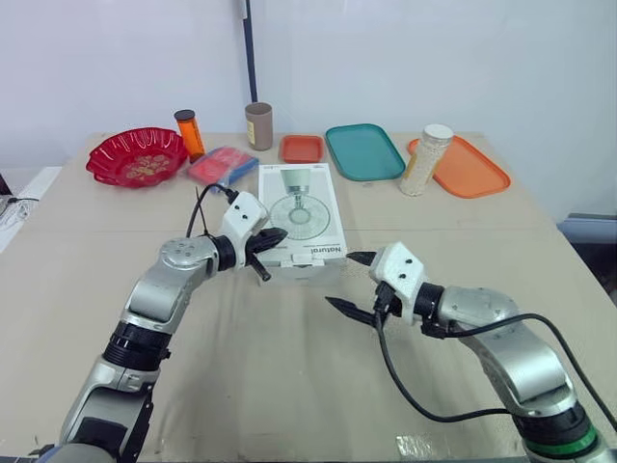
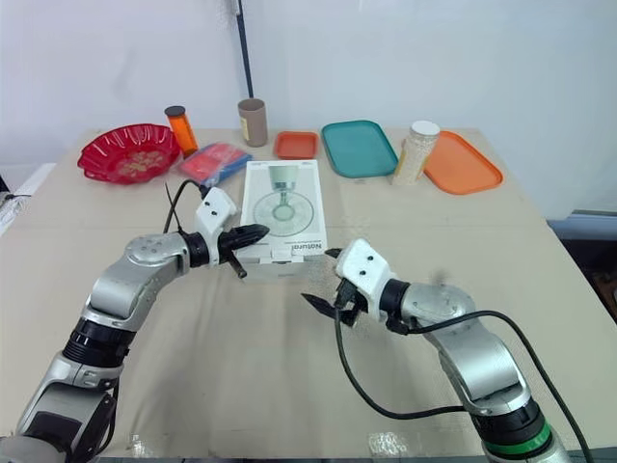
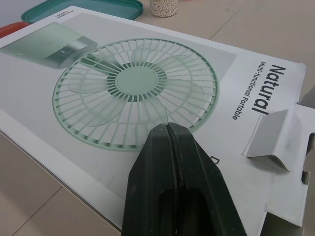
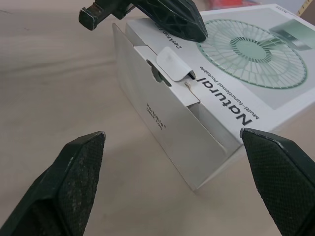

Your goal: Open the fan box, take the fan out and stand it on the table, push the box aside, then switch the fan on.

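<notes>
1. Slippage is the first worry. The left tool (image 1: 278, 236), its fingers pressed together with nothing between them, has its tip over the printed top of the fan box (image 1: 301, 207) by the near-left corner. I cannot tell whether it bears down. If it only hovers, the box may slide on the tabletop (image 1: 289, 386) once the flap is pulled.
2. The fan box lies flat in the middle of the tabletop, print upward, with its near end facing the robot and not yet open, so the fan is presumably inside. Too much pressure on the thin card could dent the top or pinch the flap shut.
3. The tuck tab (image 4: 172, 64) at the near end stands slightly lifted. It looks small and flimsy, and a careless pinch could tear it or fold it back in.
4. The right tool (image 1: 342, 280) is spread wide and holds nothing. It sits near the box's near end without touching it. If it comes in at the wrong height it would shove the end wall rather than catch the tab. The two tools are near each other and could collide.
5. The jar (image 1: 425, 159) stands upright at the far right beside the orange tray (image 1: 468, 169), and a box pushed aside that way could topple it
</notes>
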